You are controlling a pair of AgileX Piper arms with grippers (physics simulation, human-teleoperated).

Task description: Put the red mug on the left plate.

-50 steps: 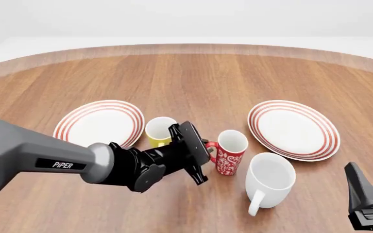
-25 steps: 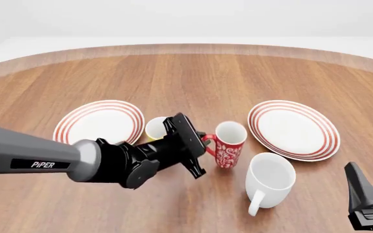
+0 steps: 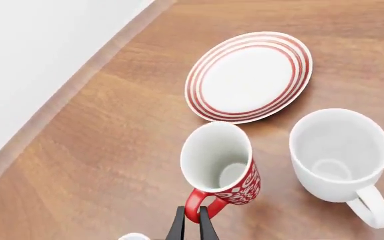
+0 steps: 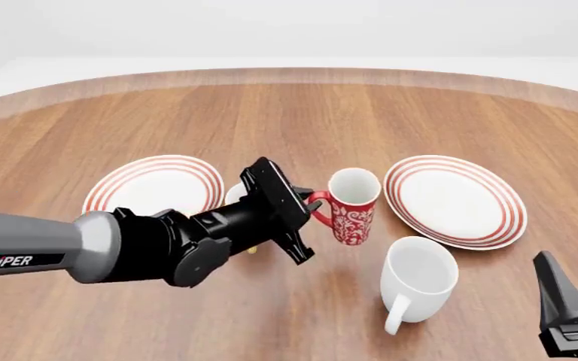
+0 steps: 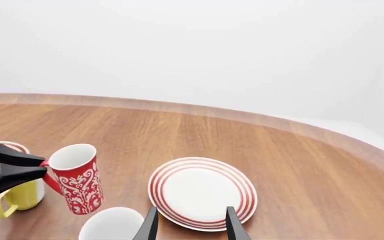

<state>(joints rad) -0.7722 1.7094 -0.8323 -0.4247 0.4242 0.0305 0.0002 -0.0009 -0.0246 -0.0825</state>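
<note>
Left fingers (image 4: 311, 198) closed on the handle of the red mug (image 4: 354, 205). The left wrist view shows the two fingers (image 3: 193, 223) pinched together around the handle loop. Mug is upright, tilted slightly, and looks lifted just off the tabletop (image 4: 299, 120), though contact is hard to judge. It sits between the two plates, near the middle of the scene. Left plate (image 4: 148, 190) is to the left, partly hidden by the left arm (image 4: 88, 244). Right plate (image 4: 456, 198) is just right of the mug, not touching. White mug (image 4: 418, 277) stands in front of the red mug and to its right, handle toward the camera, apart from it. Yellow mug (image 5: 20, 194) is mostly hidden behind the left gripper in the front view, seen beside the red mug in the right wrist view. Right fingers (image 5: 190, 225) are spread apart, holding nothing, low at the near right edge of the tabletop, well away from the mugs.
</note>
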